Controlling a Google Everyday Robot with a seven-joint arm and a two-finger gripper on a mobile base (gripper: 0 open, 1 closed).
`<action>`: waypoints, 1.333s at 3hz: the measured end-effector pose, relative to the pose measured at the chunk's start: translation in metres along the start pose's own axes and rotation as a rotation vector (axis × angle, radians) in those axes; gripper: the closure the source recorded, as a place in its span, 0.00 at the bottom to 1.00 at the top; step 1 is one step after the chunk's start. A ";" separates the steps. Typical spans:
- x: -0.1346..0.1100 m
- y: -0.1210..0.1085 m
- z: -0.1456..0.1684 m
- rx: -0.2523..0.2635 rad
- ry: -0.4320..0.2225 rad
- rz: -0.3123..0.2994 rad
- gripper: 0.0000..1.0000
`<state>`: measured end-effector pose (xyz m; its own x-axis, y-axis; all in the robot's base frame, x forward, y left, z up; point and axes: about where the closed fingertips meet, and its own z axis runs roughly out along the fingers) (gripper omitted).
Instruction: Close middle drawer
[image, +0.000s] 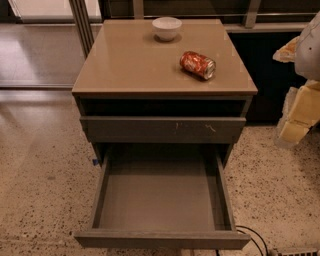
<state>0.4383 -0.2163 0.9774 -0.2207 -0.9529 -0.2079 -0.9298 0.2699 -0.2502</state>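
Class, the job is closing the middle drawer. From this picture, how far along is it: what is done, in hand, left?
Done: nothing that shows; the middle drawer stands pulled far out, its tray empty. In hand: the gripper hangs at the right edge, beside the cabinet, clear of the drawer. Left: bring it to the drawer's front and push it fully in.

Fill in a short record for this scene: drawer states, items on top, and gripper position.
middle drawer: pulled far out, tray looks empty
drawer above: scratched front, slightly out
cabinet top: white bowl at the back, red can lying on its side
gripper: at the right edge of the view, beside the cabinet, not touching either drawer
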 end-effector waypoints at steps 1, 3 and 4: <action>0.000 0.000 0.000 0.000 0.000 0.000 0.00; 0.013 0.007 0.034 0.020 0.033 -0.054 0.00; 0.029 0.013 0.080 0.019 0.024 -0.062 0.00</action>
<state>0.4437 -0.2295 0.8929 -0.1701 -0.9709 -0.1684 -0.9361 0.2126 -0.2802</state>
